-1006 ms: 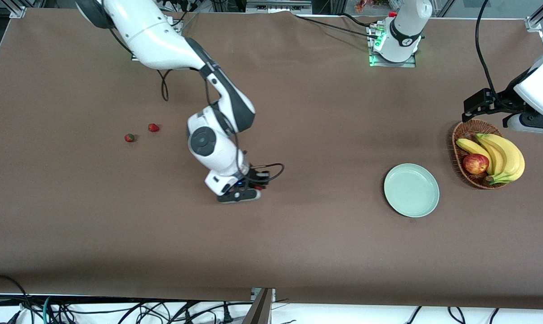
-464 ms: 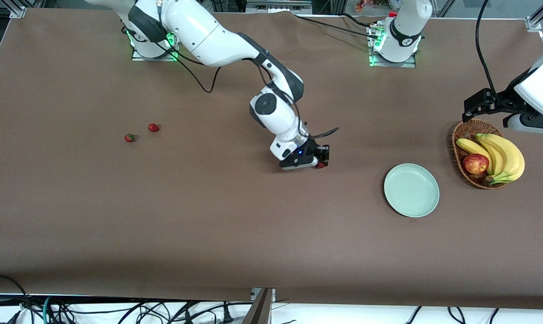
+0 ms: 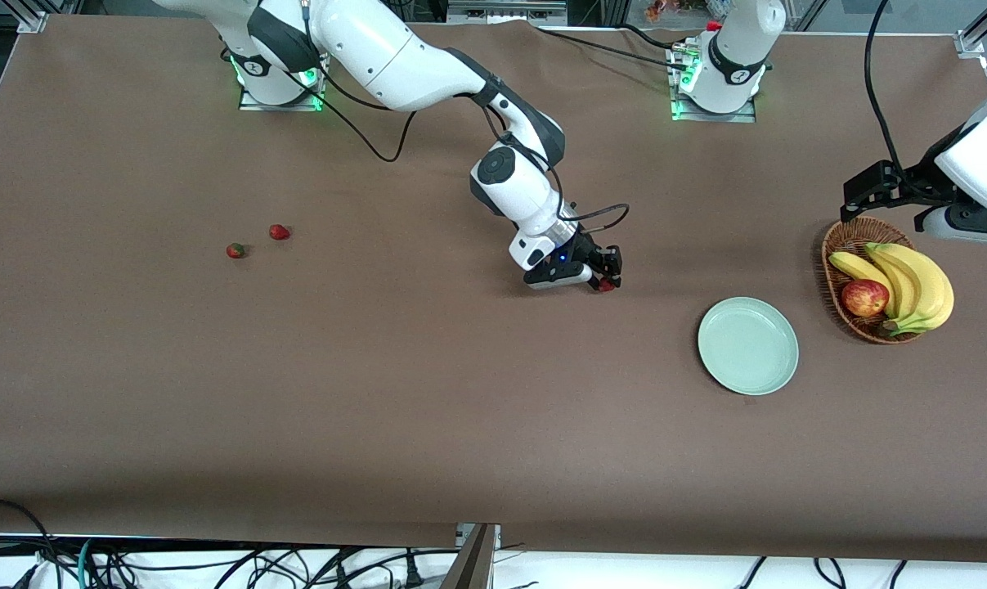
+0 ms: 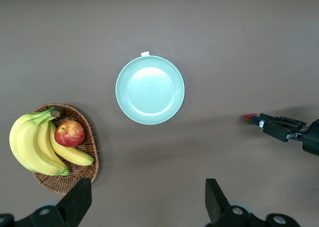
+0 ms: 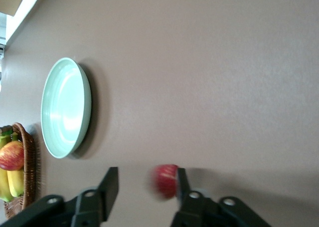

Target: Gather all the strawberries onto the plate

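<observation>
My right arm reaches from the top of the front view down to its centre, wrist tipped toward the plate [image 3: 748, 345]. My right gripper [image 3: 607, 275] hangs low over bare table short of the plate, fingers spread wider than the strawberry [image 5: 166, 181], which touches only one finger [image 5: 181, 179]. Two more strawberries [image 3: 235, 250] [image 3: 279, 232] lie toward my right arm's end of the table. My left arm waits, its left gripper [image 4: 148, 187] spread wide over the wicker basket [image 3: 841, 242] of bananas [image 3: 918, 282] and an apple [image 3: 864, 298].
</observation>
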`<state>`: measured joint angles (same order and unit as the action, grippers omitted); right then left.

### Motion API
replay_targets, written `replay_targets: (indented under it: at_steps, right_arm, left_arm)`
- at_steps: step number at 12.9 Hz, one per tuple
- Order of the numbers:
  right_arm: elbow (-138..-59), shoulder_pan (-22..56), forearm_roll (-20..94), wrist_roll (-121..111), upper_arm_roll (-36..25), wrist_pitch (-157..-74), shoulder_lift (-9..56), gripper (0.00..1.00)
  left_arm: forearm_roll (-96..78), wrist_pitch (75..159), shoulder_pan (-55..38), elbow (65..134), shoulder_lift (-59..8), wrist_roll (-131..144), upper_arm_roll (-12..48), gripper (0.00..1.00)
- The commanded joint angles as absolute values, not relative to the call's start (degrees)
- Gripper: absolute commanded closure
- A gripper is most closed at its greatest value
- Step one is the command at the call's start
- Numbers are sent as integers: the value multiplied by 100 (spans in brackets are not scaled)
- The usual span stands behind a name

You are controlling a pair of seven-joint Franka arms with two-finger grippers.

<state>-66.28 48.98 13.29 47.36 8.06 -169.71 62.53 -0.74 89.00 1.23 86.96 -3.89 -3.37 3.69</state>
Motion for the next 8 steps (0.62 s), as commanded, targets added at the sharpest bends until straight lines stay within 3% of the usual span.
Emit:
replay_targets:
  at_steps: [1, 5, 8]
  right_arm:
    - [-6478, 4721, 1336, 4650, 730, -16884, 6179, 21]
    - [-6486, 4580, 889, 4632, 633, -16289, 6109, 20]
    - [-6521, 4159, 677, 4291, 624, -15226, 5819, 18]
  left_arm:
    - [-176, 8815, 132, 8622, -343, -396, 325, 0]
    - [-184, 8816, 132, 8631, -360, -466, 325, 0]
    - [-185, 8815, 97, 8675, -430, -457, 360, 0]
